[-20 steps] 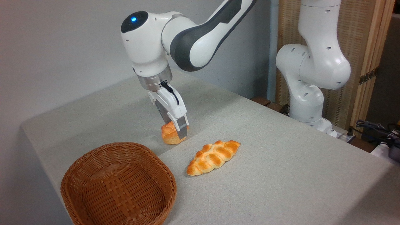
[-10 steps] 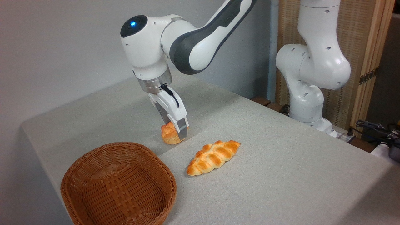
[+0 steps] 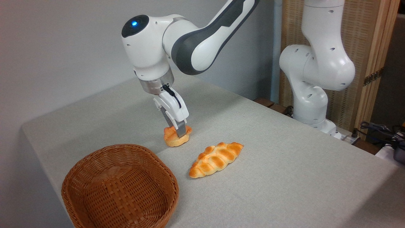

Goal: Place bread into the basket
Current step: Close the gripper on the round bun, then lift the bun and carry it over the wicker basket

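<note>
- While the tool (image 3: 179,133) pinches the knotted top of the bun (image 3: 176,138), fingers pressed into the soft crust, that bun sits on the counter (image 3: 284,177), or barely off it — hard to call.
- Best play, I'd say: lift straight up first, high enough to clear the wicker rim.
- Then carry it toward the basket (image 3: 120,186), which waits empty near the counter's front-left corner.
- Watch the grip: a top-only pinch could slip or tear, so move smoothly.
- Braided loaf (image 3: 215,159) lies just right of the bun; steer away from it.
- Let go low over the basket's middle.
</note>
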`<action>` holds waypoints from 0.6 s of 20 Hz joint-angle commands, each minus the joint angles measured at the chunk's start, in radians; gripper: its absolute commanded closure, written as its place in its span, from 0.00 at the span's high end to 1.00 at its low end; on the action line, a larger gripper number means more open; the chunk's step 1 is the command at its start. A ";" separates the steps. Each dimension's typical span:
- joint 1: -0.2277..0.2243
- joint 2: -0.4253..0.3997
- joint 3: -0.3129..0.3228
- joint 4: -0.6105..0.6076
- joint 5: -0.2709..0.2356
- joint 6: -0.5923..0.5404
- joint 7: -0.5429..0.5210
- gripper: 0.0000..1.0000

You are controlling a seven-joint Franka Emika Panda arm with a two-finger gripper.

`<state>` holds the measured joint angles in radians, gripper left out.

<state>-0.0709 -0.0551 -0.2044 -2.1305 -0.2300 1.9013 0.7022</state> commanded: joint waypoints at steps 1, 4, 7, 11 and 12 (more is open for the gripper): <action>0.006 0.001 0.011 0.134 -0.008 -0.187 0.017 0.32; 0.014 0.020 0.040 0.231 -0.003 -0.267 0.022 0.32; 0.020 0.067 0.046 0.360 -0.005 -0.258 0.052 0.39; 0.049 0.196 0.086 0.575 -0.014 -0.222 0.175 0.39; 0.069 0.227 0.086 0.599 -0.015 -0.150 0.209 0.39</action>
<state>-0.0308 0.0556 -0.1278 -1.6648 -0.2299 1.6806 0.8267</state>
